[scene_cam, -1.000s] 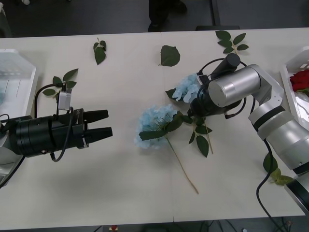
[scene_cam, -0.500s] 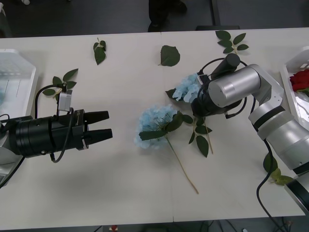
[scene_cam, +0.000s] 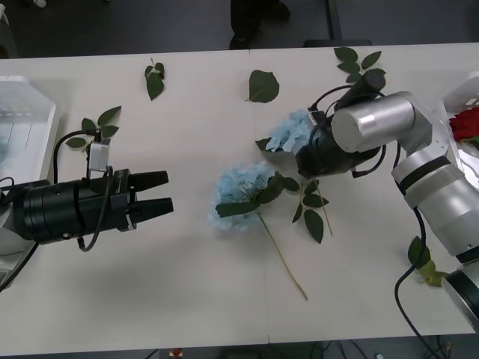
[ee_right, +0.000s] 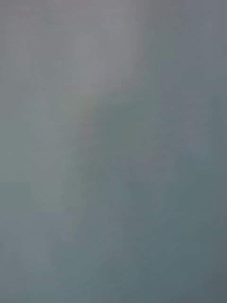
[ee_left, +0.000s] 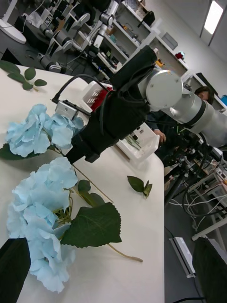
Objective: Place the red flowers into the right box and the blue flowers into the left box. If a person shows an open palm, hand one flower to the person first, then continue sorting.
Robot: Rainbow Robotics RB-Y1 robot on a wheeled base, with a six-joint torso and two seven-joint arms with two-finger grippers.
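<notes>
My right claw [scene_cam: 301, 161] is down at the far blue flower's [scene_cam: 290, 133] stem; I cannot tell its grip. The other blue flower [scene_cam: 238, 196] lies mid-table [scene_cam: 187, 284]. My left claw [scene_cam: 166, 192] hovers apart from both flowers, fingers parted, empty.

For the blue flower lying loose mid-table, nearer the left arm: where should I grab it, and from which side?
Probably the bare stem of that blue flower, below its leaves, coming from above: it lies flat, thin and uncovered, running toward the robot. The head is bulky and soft. The left gripper hangs open nearby; the right gripper is at the other bloom.
</notes>
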